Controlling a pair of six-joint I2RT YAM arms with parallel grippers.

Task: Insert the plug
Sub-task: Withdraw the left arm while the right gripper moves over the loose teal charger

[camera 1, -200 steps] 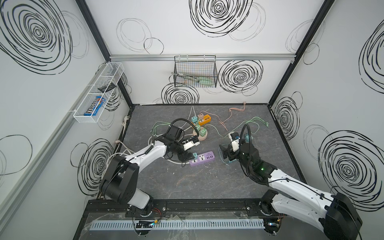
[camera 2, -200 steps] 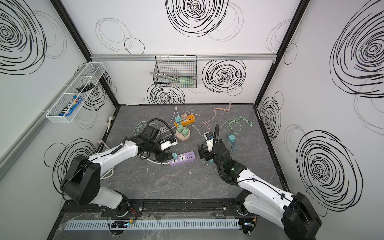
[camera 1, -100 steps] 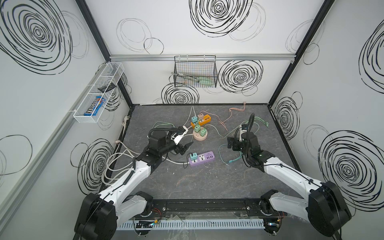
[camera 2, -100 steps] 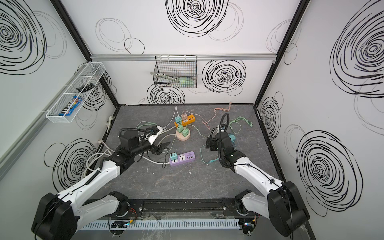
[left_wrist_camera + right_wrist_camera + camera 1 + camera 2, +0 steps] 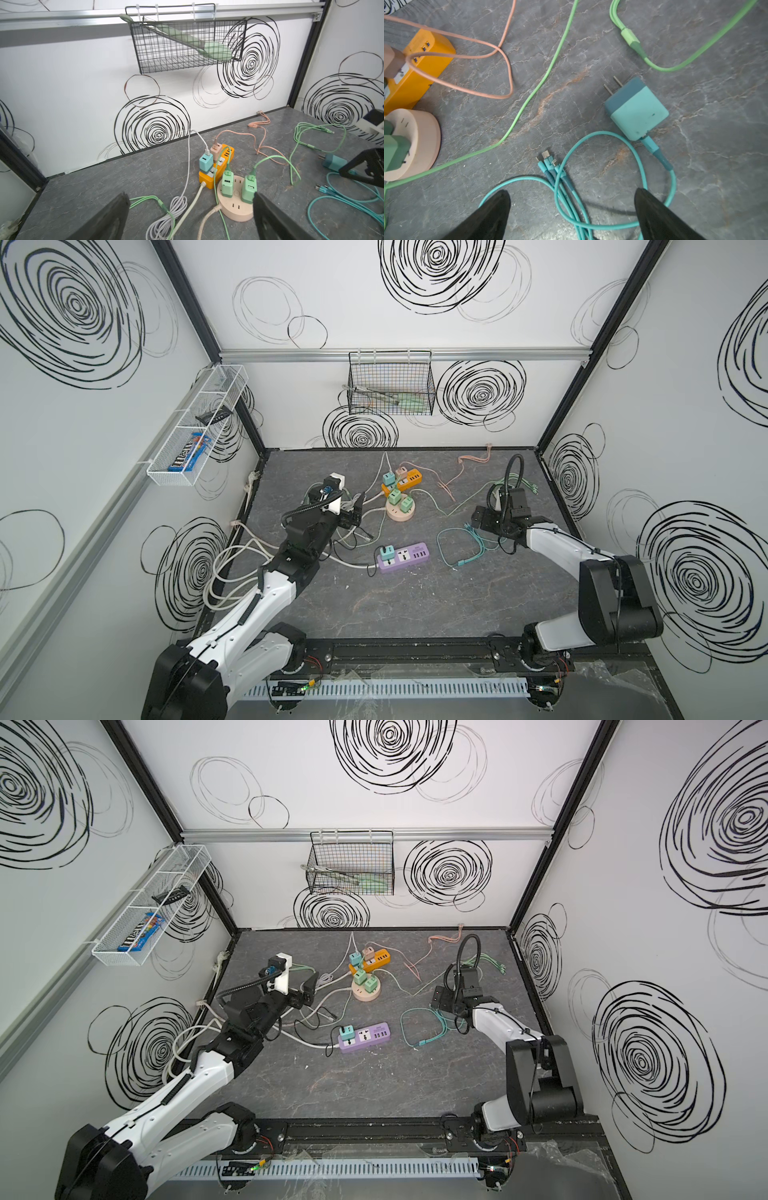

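Observation:
The loose plug [image 5: 636, 110] is a teal charger lying flat on the grey table, prongs bare, with a teal cable [image 5: 591, 135] looping from its back. My right gripper [image 5: 572, 192] hovers open just short of it, above the cable's loops. It appears in both top views [image 5: 484, 520] [image 5: 442, 998], where the arm hides the plug. The left wrist view shows the plug [image 5: 334, 163] beside a right finger. A purple power strip [image 5: 402, 558] with one teal charger [image 5: 387, 552] plugged in lies mid-table. My left gripper [image 5: 353, 512] [image 5: 190, 199] is open and empty.
An orange power strip [image 5: 405, 481] and a round beige outlet [image 5: 400, 510] carry several chargers behind the purple strip. Pink cable [image 5: 469, 462] and green cable [image 5: 519, 485] lie far right, white cords [image 5: 232, 568] at the left edge. A wire basket [image 5: 390, 385] hangs on the back wall.
My left gripper has drawn back from the purple strip toward the far left and opened wider. My right gripper has moved a little to the right, over the teal cable.

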